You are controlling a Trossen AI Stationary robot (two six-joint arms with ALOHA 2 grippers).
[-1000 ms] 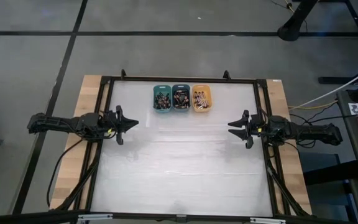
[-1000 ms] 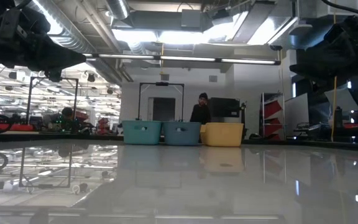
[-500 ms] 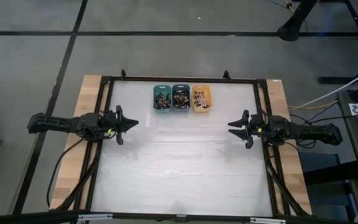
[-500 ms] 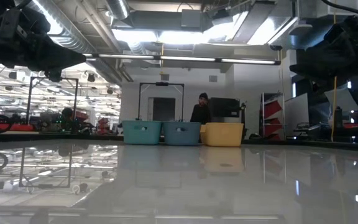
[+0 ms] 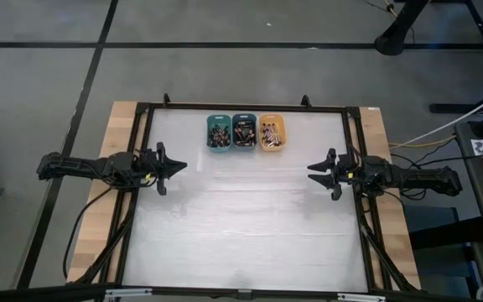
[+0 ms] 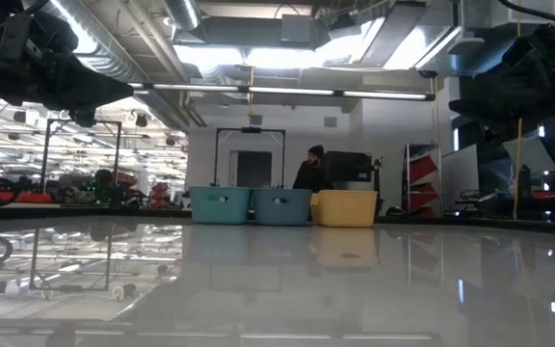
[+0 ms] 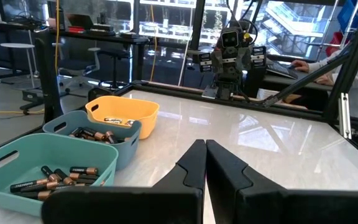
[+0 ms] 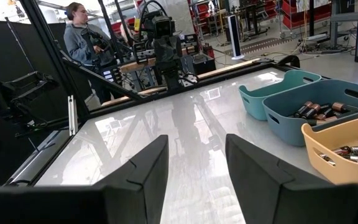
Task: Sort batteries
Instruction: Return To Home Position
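A glossy white table in a black frame stands on a grey workshop floor. Along its far edge sit three small bins in a row, touching: teal bin, blue bin, orange bin.

From above, the batteries show as dark specks filling all three bins, with none loose on the white top. The low view sees only the bin walls, which hide the cells, but it shows a person in a dark cap standing in the room behind the bins. The left wrist view picks out single dark, coppery-banded cells lying in the teal and blue bins.

The left gripper hangs over the table's left edge, well apart from the bins. Its fingers are pressed together, holding nothing, as its wrist view makes plain. The right gripper hangs over the right edge, facing the left one. Its fingers stand apart with a clear gap and nothing between them. That wrist view also catches another person beyond the table's left side.

Compared with a second ago, both arms and all three bins are exactly where they were.
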